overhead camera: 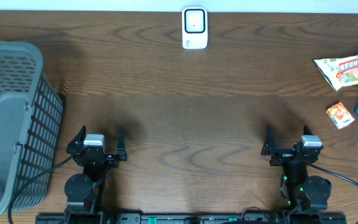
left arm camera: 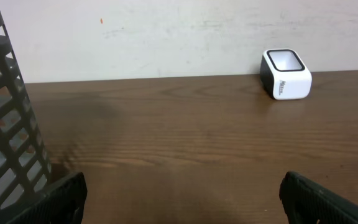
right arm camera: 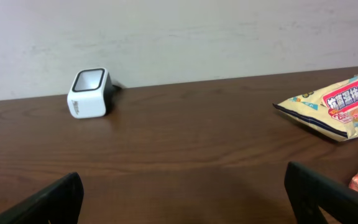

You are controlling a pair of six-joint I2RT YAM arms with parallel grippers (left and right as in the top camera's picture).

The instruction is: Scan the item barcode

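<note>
Both arms are sitting folded back and low; the left gripper [overhead camera: 100, 140] and right gripper [overhead camera: 289, 142] are holding their jaws spread wide, empty.

Open middle, crowded sides
Bare table [overhead camera: 191, 118] runs straight to the scanner [overhead camera: 194, 28]; a basket [overhead camera: 11, 118] walls the left side, snack packets [overhead camera: 348, 67] crowd the far right.

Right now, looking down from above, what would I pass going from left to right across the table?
Grey mesh basket → left pincer → white barcode scanner → right pincer → snack bag.
</note>
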